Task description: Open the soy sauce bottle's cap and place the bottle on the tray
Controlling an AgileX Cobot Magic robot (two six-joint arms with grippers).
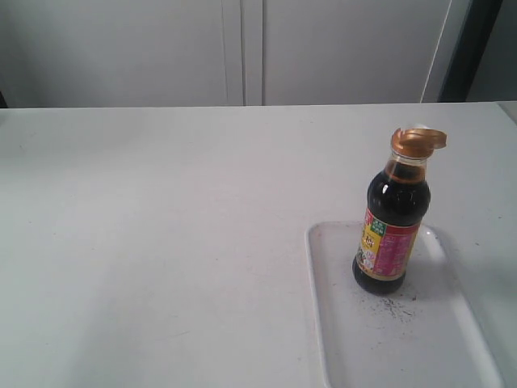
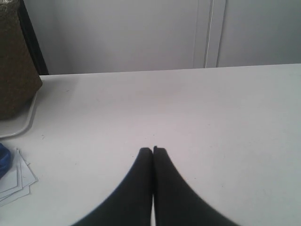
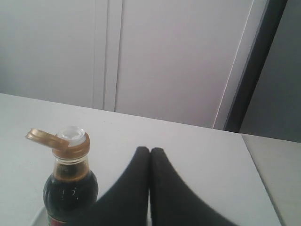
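One bottle (image 1: 392, 234) of dark sauce, standing upright on the far part of the white tray (image 1: 363, 347), toward the right of the tabletop (image 1: 161, 226). Its cap (image 1: 416, 142), golden, has the lid flipped up on its hinge, with the whitish spout showing. My left hand (image 2: 153, 149) has fingers pressed together, holding nothing, above bare tabletop. My right hand (image 3: 150, 149) has fingers likewise pressed together, empty, near the bottle but clear of it.

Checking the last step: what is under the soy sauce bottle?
The white tray lies under the soy sauce bottle, which stands upright on it. Dark specks show beside its base; the tray surface right beneath the bottle is covered.
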